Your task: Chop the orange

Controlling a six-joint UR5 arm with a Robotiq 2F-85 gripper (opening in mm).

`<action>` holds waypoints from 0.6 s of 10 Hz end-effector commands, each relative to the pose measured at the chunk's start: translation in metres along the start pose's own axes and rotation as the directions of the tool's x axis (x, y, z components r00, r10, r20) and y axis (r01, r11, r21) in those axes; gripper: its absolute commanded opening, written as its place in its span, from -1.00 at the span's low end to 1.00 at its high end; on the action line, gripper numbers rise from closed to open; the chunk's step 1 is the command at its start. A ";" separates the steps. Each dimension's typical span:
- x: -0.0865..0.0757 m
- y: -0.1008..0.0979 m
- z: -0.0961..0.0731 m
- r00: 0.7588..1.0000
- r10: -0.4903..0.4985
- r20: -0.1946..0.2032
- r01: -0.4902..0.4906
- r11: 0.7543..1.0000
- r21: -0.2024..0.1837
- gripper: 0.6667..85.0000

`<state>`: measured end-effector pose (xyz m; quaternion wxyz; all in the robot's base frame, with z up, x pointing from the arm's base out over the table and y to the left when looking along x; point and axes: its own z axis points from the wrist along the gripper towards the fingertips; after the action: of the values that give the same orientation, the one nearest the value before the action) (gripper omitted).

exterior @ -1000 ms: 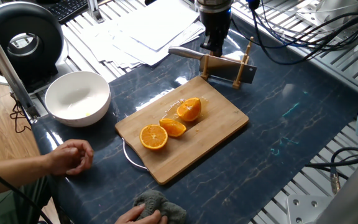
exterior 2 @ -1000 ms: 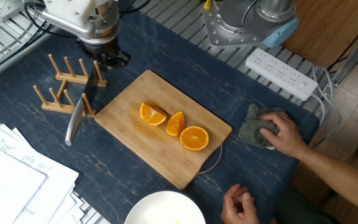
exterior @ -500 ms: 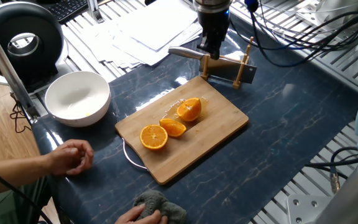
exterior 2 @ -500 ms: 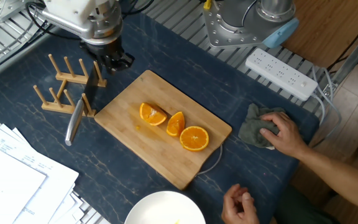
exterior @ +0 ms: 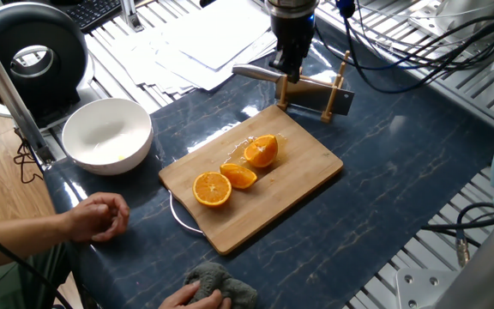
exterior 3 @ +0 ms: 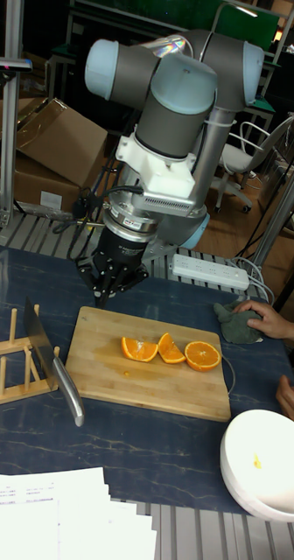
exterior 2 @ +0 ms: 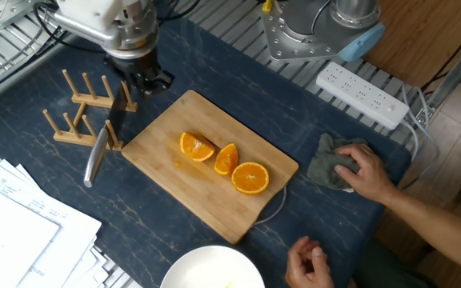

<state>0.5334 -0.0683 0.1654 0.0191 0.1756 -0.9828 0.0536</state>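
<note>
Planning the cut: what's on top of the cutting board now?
Cutting board carries three pieces: the chunky orange, a slim wedge and a round half. Their undersides are hidden.

The worktop (exterior 2: 350, 240) has a dark blue, marble-like surface that is smooth and gives a faint shine. The cutting board (exterior 2: 174, 184) is pale wood with a matt finish, and the small rack (exterior 2: 74, 120) is made of the same kind of light wood. The knife (exterior 2: 96, 156) has a bright metal handle and a darker blade. The orange (exterior 2: 195, 146) shows wet, glossy flesh. The bowl (exterior: 105, 133) looks white and glossy, the cloth (exterior 2: 326, 164) is grey and soft, and the sheets (exterior 2: 14, 232) are plain white paper.
</note>
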 end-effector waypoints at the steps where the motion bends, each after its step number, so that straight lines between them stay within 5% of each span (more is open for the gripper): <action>1: -0.016 -0.026 0.005 0.989 -0.125 0.079 0.124 0.992 0.018 -0.87; 6: -0.021 -0.060 0.039 0.977 -0.180 0.113 0.183 0.983 -0.013 -0.40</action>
<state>0.5636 -0.1069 0.1453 -0.0152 0.2491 -0.9675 0.0410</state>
